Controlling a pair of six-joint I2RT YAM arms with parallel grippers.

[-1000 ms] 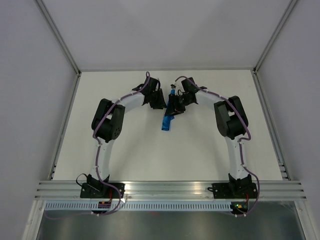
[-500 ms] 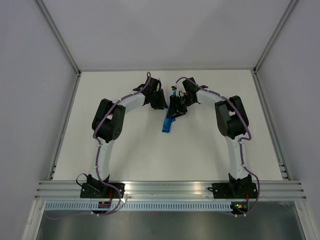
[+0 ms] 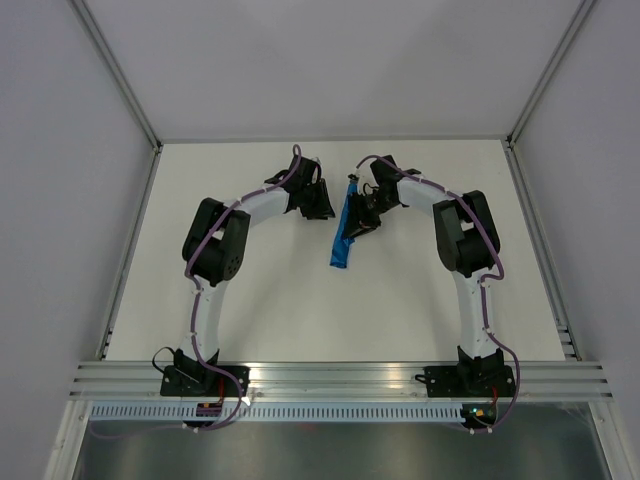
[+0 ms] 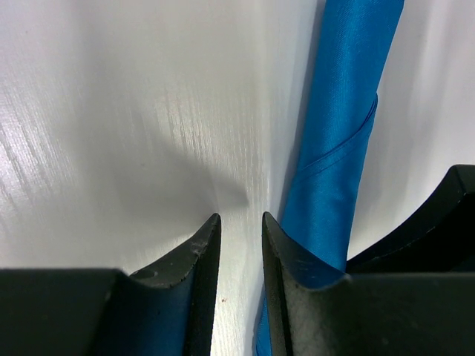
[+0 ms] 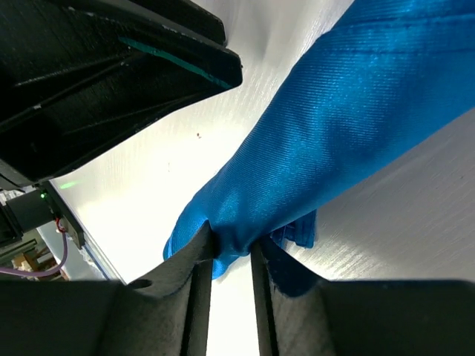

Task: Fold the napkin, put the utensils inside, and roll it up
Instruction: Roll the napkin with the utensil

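Observation:
The napkin [image 3: 342, 240] lies rolled into a slim bright-blue tube at the middle of the table, running from far to near. In the right wrist view my right gripper [image 5: 234, 245] is shut on one end of the napkin [image 5: 334, 126], and the cloth bunches between the fingertips. My right gripper [image 3: 360, 220] sits at the roll's right side. My left gripper [image 3: 320, 207] stands just left of the roll. In its wrist view the left gripper [image 4: 241, 222] is open by a narrow gap over bare table, with the napkin [image 4: 341, 111] beside its right finger. The utensils are hidden.
The white table [image 3: 270, 300] is bounded by metal rails at left [image 3: 130, 250] and right [image 3: 540, 250]. Both arm bases stand on the near rail [image 3: 340, 375]. The two wrists are close together at the far middle.
My right gripper has closed on the napkin roll's end. The roll has shifted slightly to the right and lies straighter. The left gripper has barely moved.

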